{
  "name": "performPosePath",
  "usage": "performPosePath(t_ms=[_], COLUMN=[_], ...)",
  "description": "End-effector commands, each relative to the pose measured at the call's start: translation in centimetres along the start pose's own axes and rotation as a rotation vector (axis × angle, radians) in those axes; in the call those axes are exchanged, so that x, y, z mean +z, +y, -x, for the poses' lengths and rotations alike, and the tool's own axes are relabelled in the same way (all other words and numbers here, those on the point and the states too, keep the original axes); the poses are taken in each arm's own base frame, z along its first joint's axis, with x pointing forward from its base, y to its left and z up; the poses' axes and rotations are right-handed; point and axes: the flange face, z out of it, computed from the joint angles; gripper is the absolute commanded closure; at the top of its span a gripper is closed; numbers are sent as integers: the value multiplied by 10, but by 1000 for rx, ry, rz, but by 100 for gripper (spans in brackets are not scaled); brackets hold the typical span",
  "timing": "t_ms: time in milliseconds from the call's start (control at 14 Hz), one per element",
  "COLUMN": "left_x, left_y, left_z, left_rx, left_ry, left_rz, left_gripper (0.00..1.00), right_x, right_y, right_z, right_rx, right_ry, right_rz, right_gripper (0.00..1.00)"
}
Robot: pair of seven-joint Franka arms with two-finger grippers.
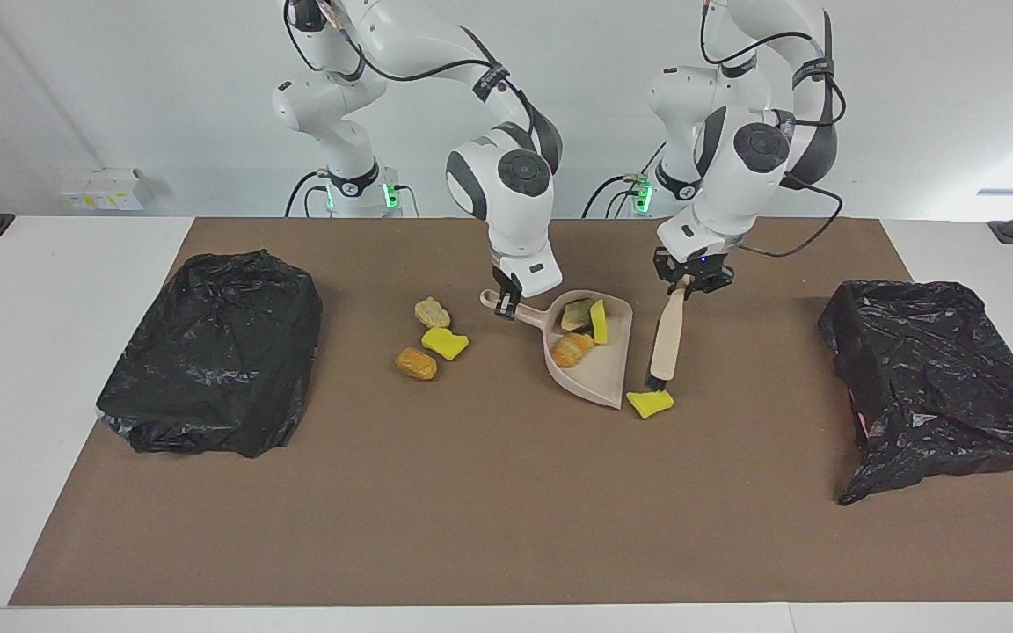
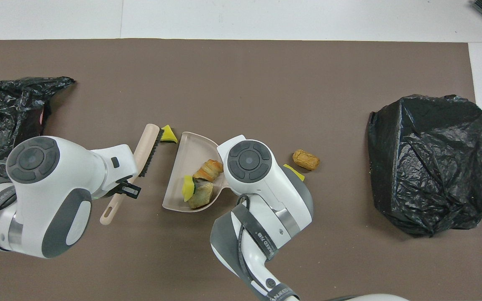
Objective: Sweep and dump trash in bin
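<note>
- A white worktop (image 1: 49, 290) is covered by a large brown mat (image 1: 506, 492).
- Two crumpled black plastic bin bags are seen on the mat, one (image 1: 212, 352) at the right arm's end and one (image 1: 937, 382) at the left arm's end.
- A beige plastic dustpan (image 1: 605, 374) lies mid-mat; its handle is gripped by the right claw (image 1: 506, 308), which is clamped tight on it.
- A beige brush with dark bristles (image 1: 667, 338) is held by its handle in the left claw (image 1: 689, 283), closed firmly on it; the brush is slanted down beside the dustpan, toward the left arm's end, its bristle end just above a yellow sponge chunk (image 1: 650, 403).
- The trash is spread out: three lumps, a tan piece (image 1: 575, 314), a yellow sponge piece (image 1: 598, 321) and an orange bread-like piece (image 1: 573, 349), lie in the dustpan.
- Three more lumps, a cream one (image 1: 432, 311), a yellow one (image 1: 445, 342) and an orange one (image 1: 416, 363), are grouped on the mat toward the right arm's end.
</note>
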Motion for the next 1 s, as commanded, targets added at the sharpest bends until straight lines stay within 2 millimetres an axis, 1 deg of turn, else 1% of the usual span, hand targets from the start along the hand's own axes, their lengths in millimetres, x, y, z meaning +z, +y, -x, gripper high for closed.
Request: performPosePath(t_ms=[0, 71, 142, 214, 285, 427, 570, 641, 712, 783, 854, 926], left_x=[17, 24, 37, 45, 49, 56, 63, 71, 74, 76, 75, 75], left_y=[-41, -47, -54, -54, -50, -33, -7, 4, 23, 41, 50, 52], left_z=[-42, -60, -75, -81, -78, -60, -38, -22, -9, -2, -1, -1], left_rx=[53, 56, 75, 95, 103, 165, 264, 249, 219, 190, 138, 94], left_ry=[13, 10, 2, 6, -13, -97, -147, -161, -153, -153, -158, -159], left_rz=[-60, -58, -70, -77, -73, -56, -35, 6, 68, 102, 97, 99], left_gripper=[100, 100, 100, 100, 100, 100, 100, 100, 100, 100, 100, 100], right_x=[-1, -1, -2, -2, -2, -2, -2, -2, -2, -2, -2, -1], right_y=[-4, -4, -4, -4, -5, -5, -5, -5, -5, -5, -5, -5], right_z=[2, 2, 2, 2, 2, 2, 2, 2, 2, 2, 2, 2], right_rx=[10, 10, 11, 16, 17, 17, 17, 17, 17, 17, 17, 17], right_ry=[13, 13, 16, 16, 15, 15, 15, 15, 15, 15, 15, 13], right_rz=[17, 17, 19, 19, 18, 18, 18, 18, 18, 18, 18, 17], right_gripper=[100, 100, 100, 100, 100, 100, 100, 100, 100, 100, 100, 100])
